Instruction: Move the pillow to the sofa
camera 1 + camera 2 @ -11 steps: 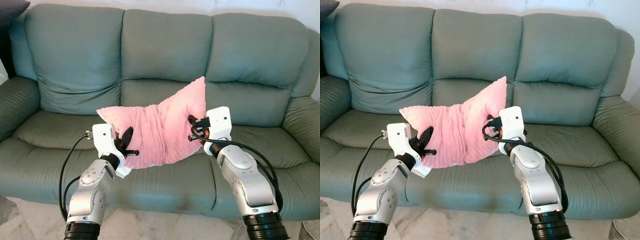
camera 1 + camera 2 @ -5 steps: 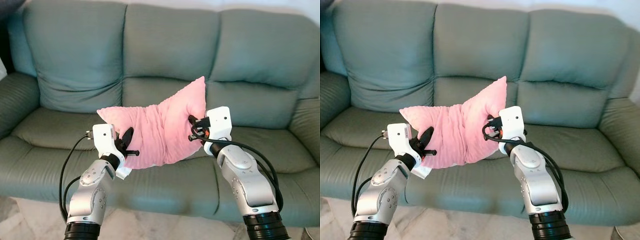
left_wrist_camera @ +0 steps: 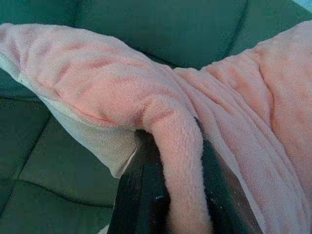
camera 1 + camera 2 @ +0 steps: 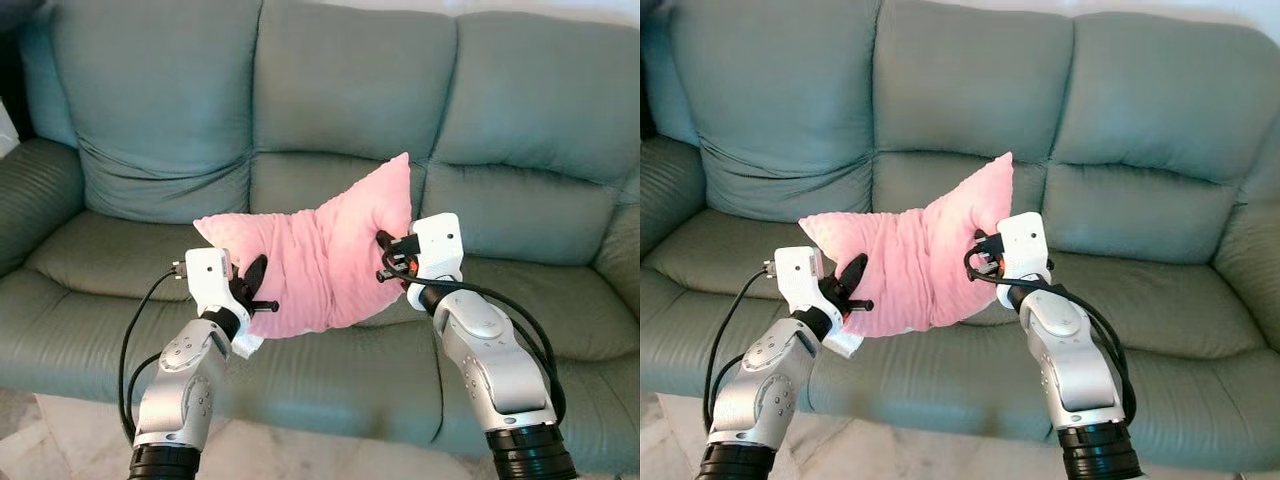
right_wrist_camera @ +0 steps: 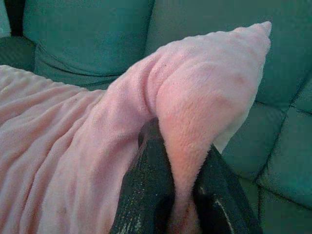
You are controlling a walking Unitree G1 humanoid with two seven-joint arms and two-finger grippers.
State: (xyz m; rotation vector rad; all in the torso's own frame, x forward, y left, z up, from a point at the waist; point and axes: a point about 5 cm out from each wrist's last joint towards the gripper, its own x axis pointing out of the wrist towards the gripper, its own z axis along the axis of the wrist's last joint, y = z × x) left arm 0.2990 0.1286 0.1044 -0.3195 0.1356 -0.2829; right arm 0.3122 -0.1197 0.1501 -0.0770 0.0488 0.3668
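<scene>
Centre frame, above sofa (image 4: 330, 100) seat: pink pillow (image 4: 320, 255) held aloft between both arms. Left gripper (image 4: 252, 285) at lower left, forearm angled up, fingers (image 3: 141, 195) pinching pillow's edge. Right gripper (image 4: 385, 255) right of centre, elbow bent, fingers (image 5: 146, 195) clamped on opposite corner fold.

A green sofa (image 4: 330, 120) with three seats stands on a pale floor (image 4: 60, 440). At 9 o'clock is its armrest (image 4: 35, 195).
</scene>
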